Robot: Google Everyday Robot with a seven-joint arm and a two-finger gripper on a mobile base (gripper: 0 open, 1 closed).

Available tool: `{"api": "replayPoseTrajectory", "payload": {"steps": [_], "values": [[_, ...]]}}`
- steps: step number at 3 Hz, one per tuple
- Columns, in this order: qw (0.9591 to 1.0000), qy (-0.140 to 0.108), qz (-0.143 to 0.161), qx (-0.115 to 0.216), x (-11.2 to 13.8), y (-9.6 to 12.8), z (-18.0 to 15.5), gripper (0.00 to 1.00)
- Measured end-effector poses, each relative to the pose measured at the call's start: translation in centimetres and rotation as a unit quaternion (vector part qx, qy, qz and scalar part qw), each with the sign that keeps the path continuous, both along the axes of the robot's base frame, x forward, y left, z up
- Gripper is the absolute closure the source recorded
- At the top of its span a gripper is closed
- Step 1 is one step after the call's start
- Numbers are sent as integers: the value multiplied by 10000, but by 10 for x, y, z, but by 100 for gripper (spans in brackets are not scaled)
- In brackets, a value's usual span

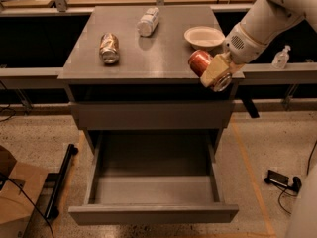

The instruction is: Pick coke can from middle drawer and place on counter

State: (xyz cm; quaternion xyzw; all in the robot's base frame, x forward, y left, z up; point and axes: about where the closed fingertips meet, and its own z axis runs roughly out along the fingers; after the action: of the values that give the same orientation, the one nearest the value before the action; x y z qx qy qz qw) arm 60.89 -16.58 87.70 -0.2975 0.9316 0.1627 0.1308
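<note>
A: Entry one, coke can. Where is it sitting?
B: Between the jaws of the gripper, which are clamping it. Can and jaws are tilting over the counter's front right corner; whether the can is touching it, I cannot tell.
A: Anything hiding?
B: The fingers are covering the can's right side, and the arm is running off the frame.
A: Counts?
B: One drawer standing open below the jaws. One tan can and one bottle lying to their left. One bowl sitting just behind them.
</note>
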Motion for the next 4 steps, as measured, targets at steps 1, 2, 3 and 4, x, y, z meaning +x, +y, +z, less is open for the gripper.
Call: {"api": "replayPoseTrajectory", "payload": {"steps": [1, 2, 3, 4], "values": [[9984, -512, -254, -9, 21, -2, 29, 100], [9936, -1086, -291, 144, 55, 5, 60, 100], [9894, -1383, -184, 400, 92, 33, 73, 100], [9896, -1285, -18, 647, 118, 68, 59, 82]]}}
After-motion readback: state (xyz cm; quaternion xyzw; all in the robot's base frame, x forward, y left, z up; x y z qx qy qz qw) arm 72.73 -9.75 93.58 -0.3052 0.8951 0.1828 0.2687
